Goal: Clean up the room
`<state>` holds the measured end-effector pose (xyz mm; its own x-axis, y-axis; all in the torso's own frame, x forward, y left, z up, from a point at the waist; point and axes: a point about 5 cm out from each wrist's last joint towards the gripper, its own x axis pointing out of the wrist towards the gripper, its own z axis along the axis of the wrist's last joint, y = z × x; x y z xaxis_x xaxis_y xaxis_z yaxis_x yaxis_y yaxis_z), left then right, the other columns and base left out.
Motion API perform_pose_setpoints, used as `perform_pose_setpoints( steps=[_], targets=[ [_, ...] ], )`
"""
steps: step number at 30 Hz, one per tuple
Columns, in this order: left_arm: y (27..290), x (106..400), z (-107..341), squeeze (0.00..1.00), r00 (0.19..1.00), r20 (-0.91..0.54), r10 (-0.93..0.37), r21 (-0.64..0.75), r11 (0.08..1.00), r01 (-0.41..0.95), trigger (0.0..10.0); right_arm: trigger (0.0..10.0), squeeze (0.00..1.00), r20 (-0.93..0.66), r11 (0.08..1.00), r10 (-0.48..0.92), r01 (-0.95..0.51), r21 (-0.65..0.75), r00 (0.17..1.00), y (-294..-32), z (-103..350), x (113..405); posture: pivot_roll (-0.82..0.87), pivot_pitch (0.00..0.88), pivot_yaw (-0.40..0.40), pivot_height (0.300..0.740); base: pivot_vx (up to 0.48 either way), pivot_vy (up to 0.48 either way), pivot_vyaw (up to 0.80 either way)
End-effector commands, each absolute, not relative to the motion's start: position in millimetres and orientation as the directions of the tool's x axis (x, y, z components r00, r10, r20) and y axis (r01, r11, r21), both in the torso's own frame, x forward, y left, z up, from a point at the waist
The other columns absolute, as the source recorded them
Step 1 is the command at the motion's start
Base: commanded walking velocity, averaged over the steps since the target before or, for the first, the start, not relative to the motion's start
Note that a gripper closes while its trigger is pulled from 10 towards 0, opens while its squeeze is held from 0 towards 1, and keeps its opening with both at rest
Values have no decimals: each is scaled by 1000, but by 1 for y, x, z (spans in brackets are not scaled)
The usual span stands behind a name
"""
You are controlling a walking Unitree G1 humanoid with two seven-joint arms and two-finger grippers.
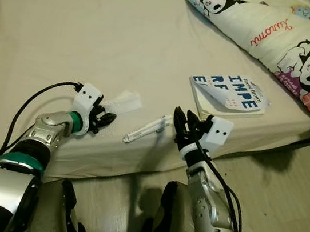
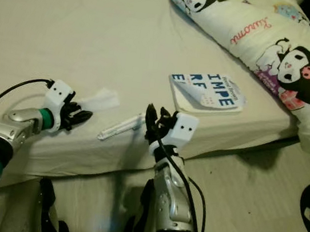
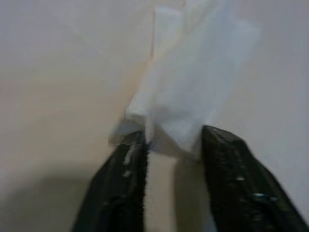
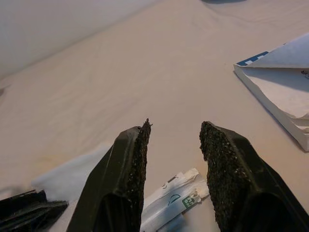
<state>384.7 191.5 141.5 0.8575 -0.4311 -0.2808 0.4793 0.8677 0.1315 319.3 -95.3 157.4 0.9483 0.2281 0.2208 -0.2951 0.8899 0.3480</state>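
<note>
Dim, warm indoor light, soft shadows under the bed (image 1: 96, 38) edge (left wrist view blurred, grainy).

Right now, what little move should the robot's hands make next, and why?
Probably close the left pincer on the white tissue. Its fingers are open with the tissue's near edge between their tips on the bed. The right pincer, also open, hovers above the long white wrapper and could follow.

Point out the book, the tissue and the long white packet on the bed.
book (image 1: 231, 92): left eye view, on its curled blue-lettered cover.
tissue (image 1: 123, 102): left eye view, on the middle of the sheet, just beyond the left end effector.
packet (image 1: 147, 129): left eye view, on its midsection.
</note>
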Motion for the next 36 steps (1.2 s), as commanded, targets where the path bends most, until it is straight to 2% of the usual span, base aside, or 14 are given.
perform_pose_setpoints(
  steps=[1,8,10,12,15,19,20,24,25,26,32,36],
  targets=[
    [202,378,128,0,863,-316,-395,130,883,452,0,10000,0,172,891,241,-288,352,955,-93,148,314,-145,302,-38,500,0,0,0],
    [207,379,138,0,884,-242,-400,140,887,440,0,10000,0,134,883,294,-323,340,946,-85,142,313,-86,277,-40,500,0,0,0],
    [207,377,141,0,877,-194,-439,139,873,468,0,10000,0,52,863,416,-412,292,908,-68,128,310,-54,264,-41,500,0,0,0],
    [206,377,142,0,874,-177,-452,141,867,477,0,10000,0,14,852,459,-444,277,889,-62,122,308,-54,264,-41,500,0,0,0],
    [206,373,152,0,866,-89,-493,163,850,501,0,10000,0,-5,835,512,-496,237,859,-50,114,304,-17,249,-36,500,0,0,0],
    [209,363,167,0,882,23,-470,243,859,451,0,10000,0,-6,829,518,-501,250,855,-42,113,305,3,242,-29,500,0,0,0],
    [210,353,174,0,889,71,-453,283,863,418,10000,10000,0,-6,830,521,-506,234,853,-39,112,306,24,238,-26,500,0,0,0],
    [212,332,188,0,897,148,-417,322,878,355,10000,10000,0,-5,837,524,-514,187,852,-36,110,309,58,236,-27,500,0,0,0],
    [216,325,192,0,903,165,-397,321,887,332,10000,10000,298,-2,844,514,-506,178,858,-36,111,311,68,236,-29,500,0,0,0],
    [221,317,197,0,911,184,-368,320,899,299,10000,10000,1000,7,850,500,-491,191,866,-37,113,315,93,236,-38,500,0,0,0],
    [233,299,210,0,925,223,-308,340,914,223,10000,10000,1000,21,871,441,-433,233,897,-43,119,326,128,233,-56,500,0,0,0],
    [232,288,217,0,933,234,-272,344,921,182,10000,10000,1000,23,888,318,-306,343,948,-56,127,337,139,232,-70,500,0,0,0]
  ],
)
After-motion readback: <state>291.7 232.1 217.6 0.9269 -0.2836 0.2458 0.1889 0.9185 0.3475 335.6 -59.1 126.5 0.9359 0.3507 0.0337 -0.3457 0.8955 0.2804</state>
